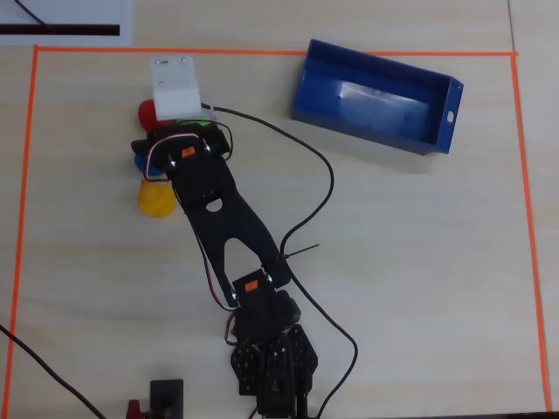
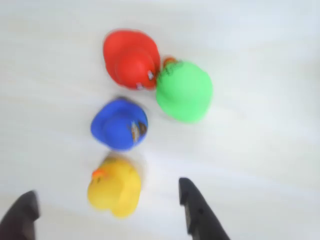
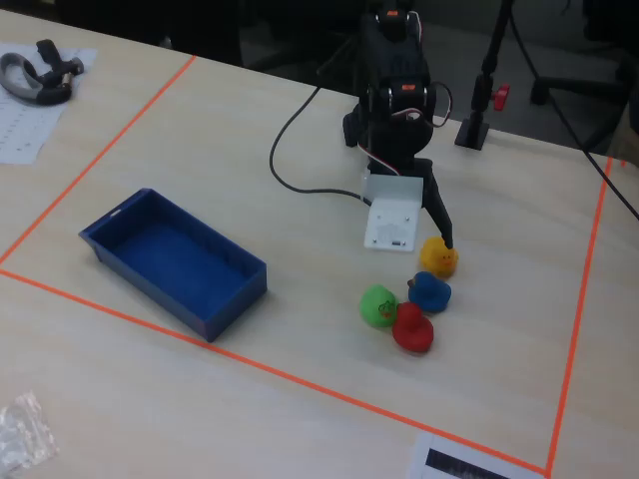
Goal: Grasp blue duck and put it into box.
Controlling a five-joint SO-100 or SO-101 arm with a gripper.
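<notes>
Although the gripper (image 2: 107, 210) is seen spread wide at the bottom of the wrist view, nothing is held between its two dark fingers, so the grasp has not yet been made. The blue duck (image 2: 119, 124) is shown near the middle of that view, resting on the table (image 2: 260, 165) with the yellow duck (image 2: 114, 187) just below it, the red duck (image 2: 131, 59) above it and the green duck (image 2: 184, 91) to its upper right. The yellow duck, not the blue one, is found closest to the gap between the fingers; the wrist picture is blurred, so whether the ducks touch one another cannot be settled.

In the fixed view the blue duck (image 3: 429, 291) is placed right of centre, between the yellow duck (image 3: 438, 256) and the red duck (image 3: 412, 328), while the box (image 3: 172, 261) is seen well apart at the left, open and with nothing in it. In the overhead view the box (image 1: 377, 97) is set at the upper right, and the blue duck is almost wholly hidden under the arm.

Everything is judged to be left: the duck must be reached past the yellow one, closed upon, carried across and released in the box
</notes>
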